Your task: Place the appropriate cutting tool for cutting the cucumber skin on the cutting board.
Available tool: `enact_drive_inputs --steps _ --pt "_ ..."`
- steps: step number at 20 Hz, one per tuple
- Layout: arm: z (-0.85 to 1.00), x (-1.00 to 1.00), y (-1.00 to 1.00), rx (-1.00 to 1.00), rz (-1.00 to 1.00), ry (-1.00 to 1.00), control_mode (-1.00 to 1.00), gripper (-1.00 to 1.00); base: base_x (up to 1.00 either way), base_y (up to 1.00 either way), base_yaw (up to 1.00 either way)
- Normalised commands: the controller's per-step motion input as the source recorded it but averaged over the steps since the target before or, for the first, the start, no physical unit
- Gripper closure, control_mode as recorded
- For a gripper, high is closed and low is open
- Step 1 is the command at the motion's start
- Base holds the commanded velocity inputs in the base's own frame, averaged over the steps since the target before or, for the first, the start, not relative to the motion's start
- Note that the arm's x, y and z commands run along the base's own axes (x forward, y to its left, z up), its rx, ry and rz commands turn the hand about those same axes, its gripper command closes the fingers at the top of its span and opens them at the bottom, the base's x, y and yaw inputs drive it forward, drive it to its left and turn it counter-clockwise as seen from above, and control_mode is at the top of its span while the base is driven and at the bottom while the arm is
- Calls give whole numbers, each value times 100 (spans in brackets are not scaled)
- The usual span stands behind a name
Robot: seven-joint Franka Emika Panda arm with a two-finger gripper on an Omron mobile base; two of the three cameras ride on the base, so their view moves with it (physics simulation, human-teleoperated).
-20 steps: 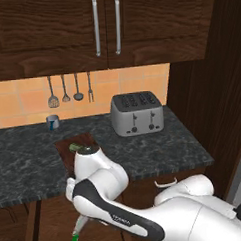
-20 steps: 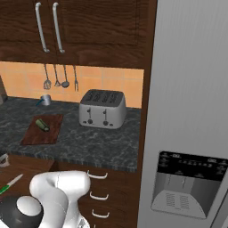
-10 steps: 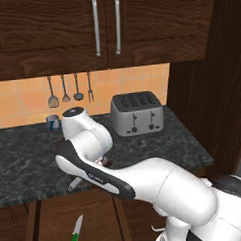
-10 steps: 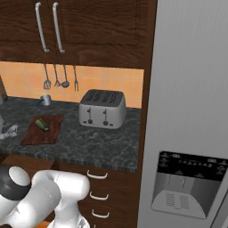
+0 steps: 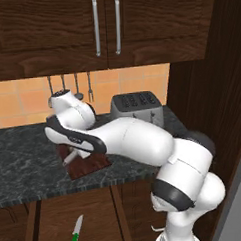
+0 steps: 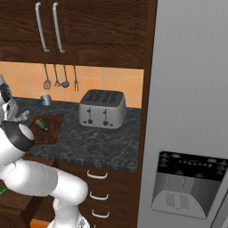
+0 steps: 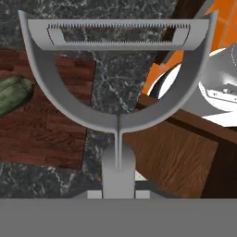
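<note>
The pale grey peeler (image 7: 118,74) fills the hand view, forked head up, its handle held in my shut gripper (image 7: 118,185). It hangs over dark counter just beside the reddish-brown cutting board (image 7: 46,134), close to the counter's front edge. The short dark green cucumber (image 7: 11,95) lies on the board. In the left base view my arm bends over the board (image 5: 87,164) and a pale tip of the peeler (image 5: 69,158) sticks out under it. In the right base view the cucumber (image 6: 42,124) rests on the board (image 6: 50,133), with the hand at the far left.
A silver toaster (image 5: 137,109) stands to the right of the board. Utensils (image 6: 60,78) hang on the orange tiled wall and a small metal cup (image 6: 45,99) stands below them. The green-handled knife (image 5: 74,235) lies low in front of the cabinets. A fridge (image 6: 191,133) is at the right.
My arm has swung up from low in front of the cabinets to over the counter, carrying the peeler to the board's edge. The knife stays down below.
</note>
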Motion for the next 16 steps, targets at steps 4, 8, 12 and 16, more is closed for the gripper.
enact_drive_inputs --steps 4,8,12,16 --pt "-47 86 0 0 -4 0 -100 100 0 0 0" --pt "-60 54 0 0 -4 -5 -100 100 0 0 0" --pt "-66 25 0 -1 -2 -17 -100 100 0 0 0" --pt "-59 29 0 0 -2 -15 -100 100 0 0 0"
